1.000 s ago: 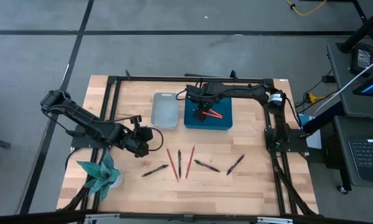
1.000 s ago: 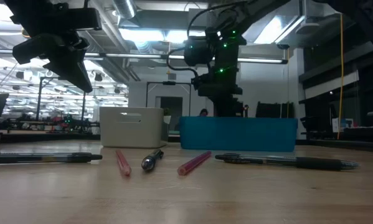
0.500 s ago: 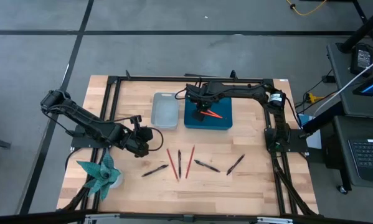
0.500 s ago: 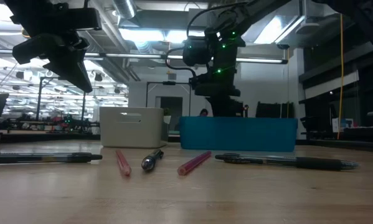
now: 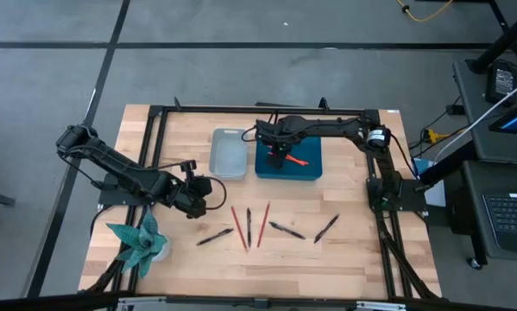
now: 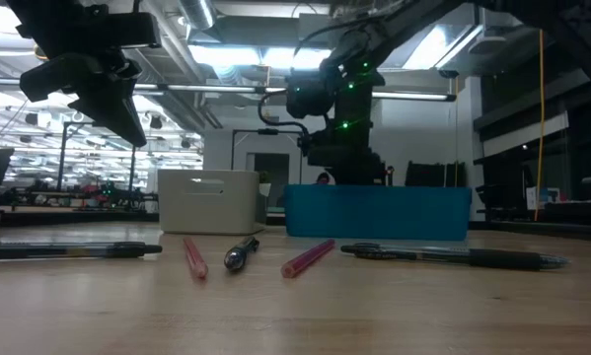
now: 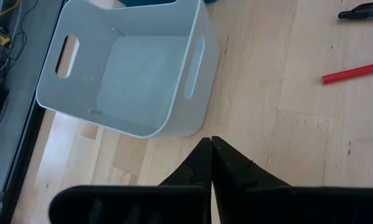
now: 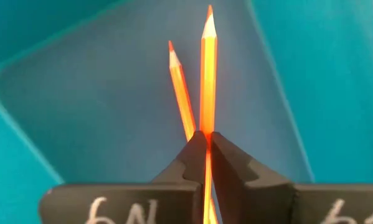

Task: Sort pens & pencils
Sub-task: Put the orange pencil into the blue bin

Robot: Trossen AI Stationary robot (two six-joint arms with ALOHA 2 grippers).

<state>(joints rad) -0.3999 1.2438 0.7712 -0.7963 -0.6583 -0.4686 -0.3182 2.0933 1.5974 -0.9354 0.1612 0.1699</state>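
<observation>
My right gripper point(image 8: 207, 138) is over the blue bin point(image 5: 310, 169), shut on an orange-red pencil point(image 8: 208, 68). A second orange-red pencil point(image 8: 181, 87) lies on the bin's floor beside it. On the wood in front of the bins lie two red pencils point(image 5: 237, 227) point(image 5: 263, 224) and several dark pens point(image 5: 286, 230), one of them point(image 5: 249, 226) between the two pencils. The white bin point(image 5: 229, 154) stands left of the blue one. My left gripper point(image 7: 210, 143) hangs shut and holding nothing above the table, near the white bin point(image 7: 124, 81). My right gripper pinches the pencil's shaft point(image 8: 207, 121) between its two fingers, coming steeply from above. The pencil runs on past the fingertips, its sharpened tip point(image 8: 209, 22) toward the bin's floor. Whether the tip rests on the floor, I cannot tell.
A teal potted plant point(image 5: 139, 242) stands at the table's near left corner. A black frame point(image 5: 154, 138) runs around the table's edges. Bare wood lies between the row of pens and the near edge.
My right gripper has sunk a little toward the blue bin, still shut on the pencil.
</observation>
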